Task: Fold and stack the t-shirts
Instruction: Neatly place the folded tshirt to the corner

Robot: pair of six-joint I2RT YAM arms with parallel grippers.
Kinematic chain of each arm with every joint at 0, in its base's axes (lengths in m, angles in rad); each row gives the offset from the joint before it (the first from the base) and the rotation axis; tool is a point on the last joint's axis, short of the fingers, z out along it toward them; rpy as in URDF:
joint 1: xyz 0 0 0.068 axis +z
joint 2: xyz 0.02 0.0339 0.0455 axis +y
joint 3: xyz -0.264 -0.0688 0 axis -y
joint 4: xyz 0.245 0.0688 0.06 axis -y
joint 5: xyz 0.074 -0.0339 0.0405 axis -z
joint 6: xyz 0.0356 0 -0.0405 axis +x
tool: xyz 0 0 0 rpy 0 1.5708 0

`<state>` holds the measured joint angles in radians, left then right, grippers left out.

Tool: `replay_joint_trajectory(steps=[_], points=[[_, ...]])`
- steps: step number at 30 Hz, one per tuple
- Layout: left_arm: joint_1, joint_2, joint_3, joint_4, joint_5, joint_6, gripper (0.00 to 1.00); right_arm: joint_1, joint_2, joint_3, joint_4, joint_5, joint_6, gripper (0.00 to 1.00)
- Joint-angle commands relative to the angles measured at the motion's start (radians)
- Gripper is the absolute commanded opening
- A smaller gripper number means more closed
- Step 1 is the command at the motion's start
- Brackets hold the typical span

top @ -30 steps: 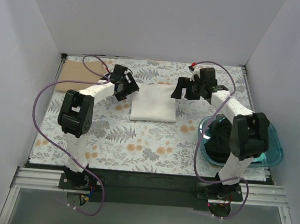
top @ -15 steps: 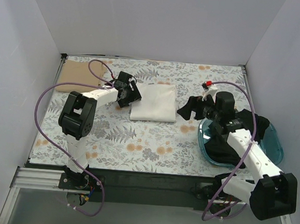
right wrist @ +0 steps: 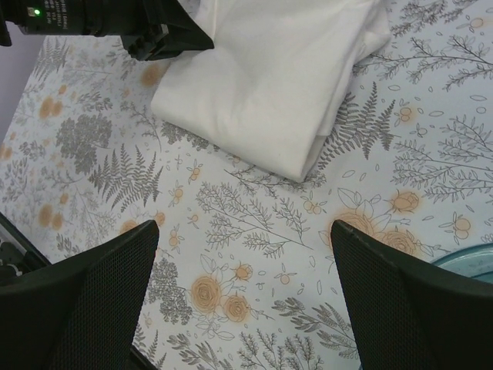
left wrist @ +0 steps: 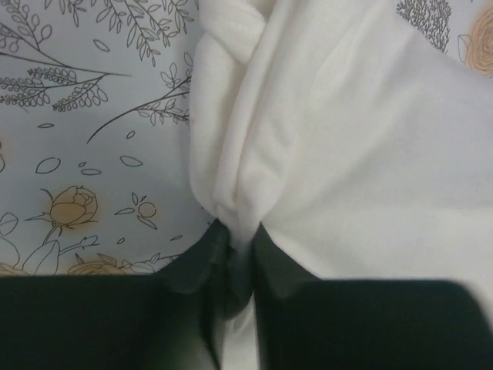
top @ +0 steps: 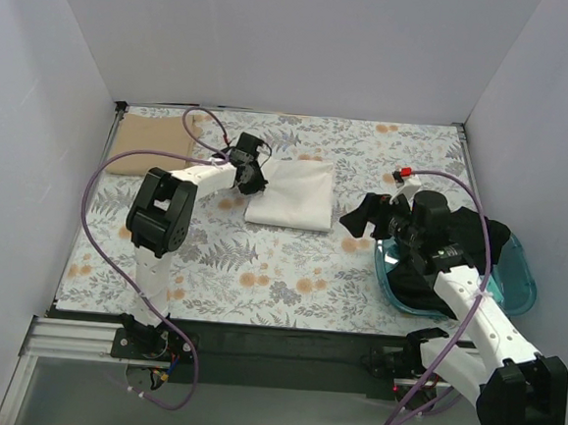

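Observation:
A folded white t-shirt (top: 295,196) (right wrist: 269,85) lies on the floral cloth at mid-table. My left gripper (top: 252,174) (left wrist: 239,235) is at its left edge, shut on a bunched fold of the white cloth (left wrist: 231,185). My right gripper (top: 360,219) (right wrist: 245,231) hovers open to the right of that shirt, over bare cloth, with nothing between its fingers. A tan t-shirt (top: 152,141) lies flat at the back left corner. A black t-shirt (top: 489,238) is bunched in the tub under the right arm.
A translucent teal tub (top: 522,282) (right wrist: 471,262) stands at the right edge and holds the black cloth. The floral table cloth (top: 260,270) covers the table. White walls enclose the back and both sides.
My left gripper slid to the white shirt's left edge and closed on a fold of it. The right arm swung back from the shirt toward the tub and stays open.

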<state>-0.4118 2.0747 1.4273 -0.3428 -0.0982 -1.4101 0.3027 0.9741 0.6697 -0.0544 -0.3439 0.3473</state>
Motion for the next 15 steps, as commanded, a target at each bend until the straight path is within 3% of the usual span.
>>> replay_joint_trajectory(steps=[1, 9, 15], points=[[-0.016, 0.073, 0.027, -0.088, -0.076, 0.046, 0.0, -0.002, 0.005, -0.016, 0.033, 0.075, 0.074, 0.98], [-0.018, 0.01, 0.084, -0.151, -0.362, 0.141, 0.0, -0.007, 0.097, 0.011, 0.022, 0.121, 0.062, 0.98], [-0.012, -0.047, 0.059, -0.05, -0.601, 0.387, 0.0, -0.007, 0.089, 0.007, 0.024, 0.176, 0.016, 0.98]])
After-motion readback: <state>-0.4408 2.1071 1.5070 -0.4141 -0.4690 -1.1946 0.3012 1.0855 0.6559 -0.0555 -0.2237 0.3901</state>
